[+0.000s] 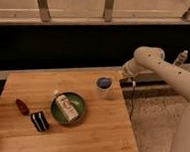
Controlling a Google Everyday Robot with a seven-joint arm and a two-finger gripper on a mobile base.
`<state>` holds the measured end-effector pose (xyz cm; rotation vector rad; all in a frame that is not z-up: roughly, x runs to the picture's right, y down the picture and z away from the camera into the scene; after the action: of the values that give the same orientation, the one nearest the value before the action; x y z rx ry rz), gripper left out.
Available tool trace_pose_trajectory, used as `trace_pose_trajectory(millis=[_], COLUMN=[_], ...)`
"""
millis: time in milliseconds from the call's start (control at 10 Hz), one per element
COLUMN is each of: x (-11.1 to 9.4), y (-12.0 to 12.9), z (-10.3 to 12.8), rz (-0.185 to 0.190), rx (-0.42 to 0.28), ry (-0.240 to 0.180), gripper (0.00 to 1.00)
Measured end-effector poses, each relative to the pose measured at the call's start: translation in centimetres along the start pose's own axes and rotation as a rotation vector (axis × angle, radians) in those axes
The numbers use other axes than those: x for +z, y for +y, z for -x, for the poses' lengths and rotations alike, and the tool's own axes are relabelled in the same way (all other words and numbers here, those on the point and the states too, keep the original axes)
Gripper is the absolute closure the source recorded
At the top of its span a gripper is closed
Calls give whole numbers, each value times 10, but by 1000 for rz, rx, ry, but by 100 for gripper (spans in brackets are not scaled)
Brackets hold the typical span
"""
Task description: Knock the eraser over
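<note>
The eraser (39, 121) is a small black block with a white stripe. It rests on the wooden table (98, 136) near the front left. My gripper (124, 74) is at the end of the white arm (159, 71), by the table's far right corner. It sits just right of a cup and far from the eraser. Nothing shows in it.
A dark red oval item (21, 106) lies just left of the eraser. A green plate (77, 120) to its right carries a white-and-brown bottle (65, 107) lying on its side. A pale cup with a blue inside (103, 86) stands near the far right corner. A dark wall runs behind the table.
</note>
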<state>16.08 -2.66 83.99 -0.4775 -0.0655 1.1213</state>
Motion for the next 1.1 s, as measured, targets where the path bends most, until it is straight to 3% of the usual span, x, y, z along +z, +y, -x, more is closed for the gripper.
trace_pose_trajectory(millis=[100,300,600,800,1000,1100], x=[0,-1,-15,-43,-58,-60], y=[0,0,11,39,61,78], z=[0,1,10,14,5,-4], rz=[0,-3,-69,-156,-188,-175], rx=[0,-4,-58,-130,-164,-184], ry=[0,0,47,111,147,162], gripper=[87,100,100,100,100,100])
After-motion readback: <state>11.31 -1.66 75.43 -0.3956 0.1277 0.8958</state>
